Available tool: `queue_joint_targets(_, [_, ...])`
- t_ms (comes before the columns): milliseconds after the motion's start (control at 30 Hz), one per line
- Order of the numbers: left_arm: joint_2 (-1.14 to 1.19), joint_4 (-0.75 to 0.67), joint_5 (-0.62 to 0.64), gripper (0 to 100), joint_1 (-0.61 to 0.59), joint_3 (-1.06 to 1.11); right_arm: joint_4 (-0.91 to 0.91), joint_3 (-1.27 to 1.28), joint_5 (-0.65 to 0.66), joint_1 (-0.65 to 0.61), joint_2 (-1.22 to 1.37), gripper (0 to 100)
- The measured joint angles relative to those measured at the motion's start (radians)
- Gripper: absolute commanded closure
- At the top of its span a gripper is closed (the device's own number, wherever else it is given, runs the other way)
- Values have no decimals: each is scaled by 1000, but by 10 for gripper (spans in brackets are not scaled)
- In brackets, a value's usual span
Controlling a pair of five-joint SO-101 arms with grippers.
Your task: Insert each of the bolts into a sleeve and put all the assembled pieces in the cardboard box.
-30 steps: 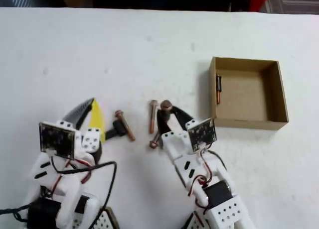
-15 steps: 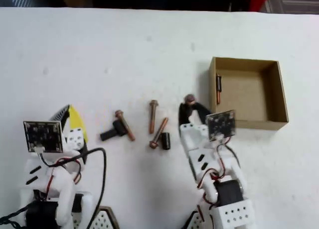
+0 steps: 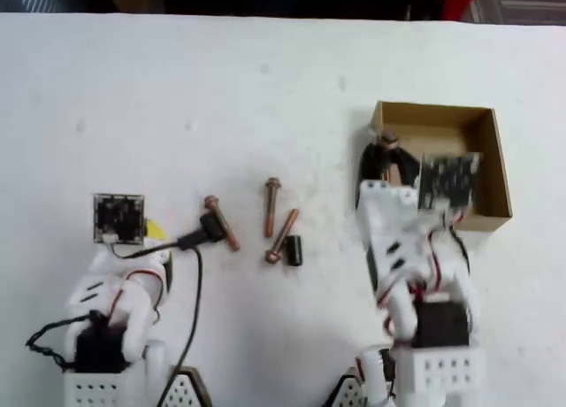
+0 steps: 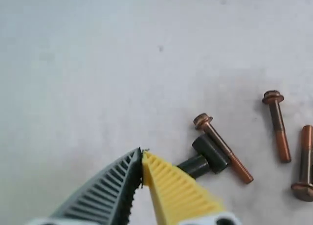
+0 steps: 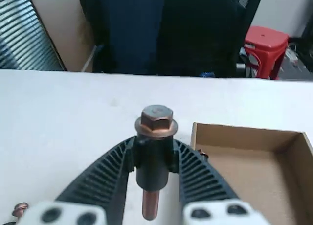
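On the desk (image 3: 177,88), loose bolts (image 3: 271,208) lie by the closed left claw (image 4: 141,154); the right claw (image 5: 154,144) (clamping a sleeved bolt (image 5: 156,122)) has reached the cardboard box (image 3: 500,159).

High camera: fixed above, we look steeply down on the whole table (image 3: 265,88), with the arm bases at its near edge.

Left wrist camera: close over the table, facing down past its jaws. It shares the loose bolts (image 4: 277,124) with the high view.

Right wrist camera: low, and we face level across the table toward the room. The jaws and their sleeved bolt (image 5: 155,159) sit very near the lens. It shares the cardboard box (image 5: 244,134) with the high view.
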Motion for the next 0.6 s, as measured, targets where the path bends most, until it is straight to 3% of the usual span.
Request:
queue_joint_targets(300, [-2, 0, 0, 976, 0, 118, 0, -284, 2, 183, 519, 982])
queue_joint_targets(600, [5, -77, 0, 976, 0, 209, 0, -497, 77, 216, 980, 981])
